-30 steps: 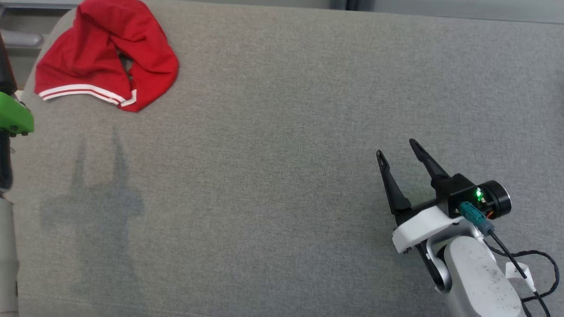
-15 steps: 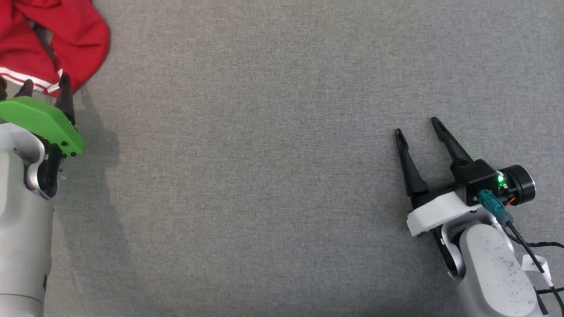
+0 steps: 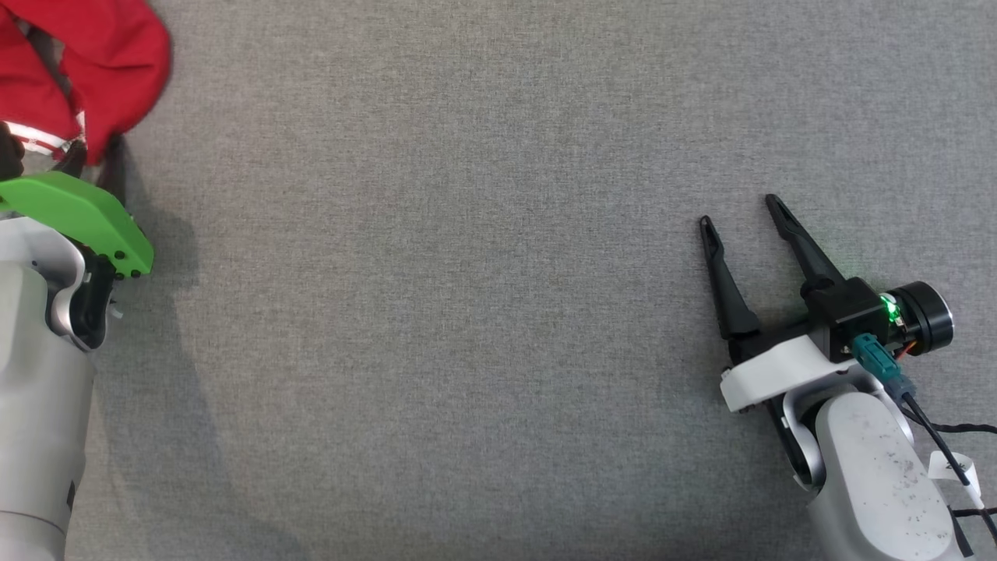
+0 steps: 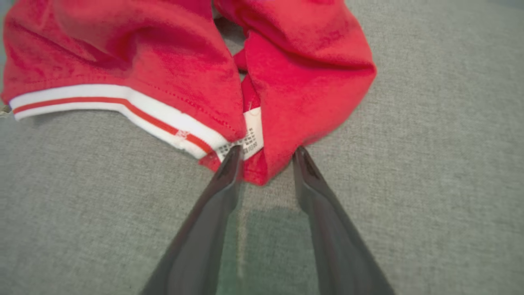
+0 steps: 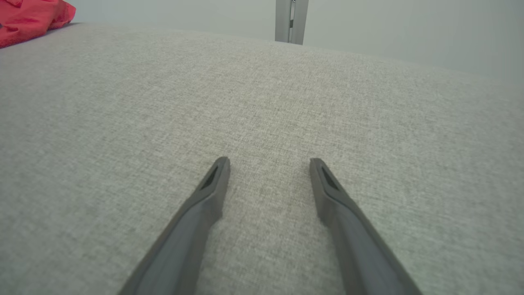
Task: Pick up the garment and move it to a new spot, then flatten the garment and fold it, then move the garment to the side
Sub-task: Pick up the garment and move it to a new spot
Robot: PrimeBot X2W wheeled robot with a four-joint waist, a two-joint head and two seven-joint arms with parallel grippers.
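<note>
- Red garment [image 4: 163, 53] lies crumpled on the grey cloth surface [image 3: 467, 273], right at the tips of the left pincer [image 4: 266, 152] and spreading away beyond them.
- Its near corner pokes into the gap between the left pincer's two fingers; they stand partway apart on either side of it and have not pinched it.
- One finger's tip touches the white tag [image 4: 254, 131]; the other tip meets the red edge on the opposite side.
- White-and-red striped trim [image 4: 123, 104] runs off from the tag, to the side of that first finger.
- From the head, the left pincer [image 3: 93, 156] sits under a green cover, its dark tips at the garment's [image 3: 109, 54] lower edge.
- Right pincer [image 3: 738, 212] is well apart from the garment, with its fingers spread wide and nothing between them but bare cloth.
- Along the right pincer [image 5: 269, 160], the garment [image 5: 28, 16] is a red patch far ahead and off to one side; a grey post [image 5: 290, 20] stands beyond the surface's far edge.
</note>
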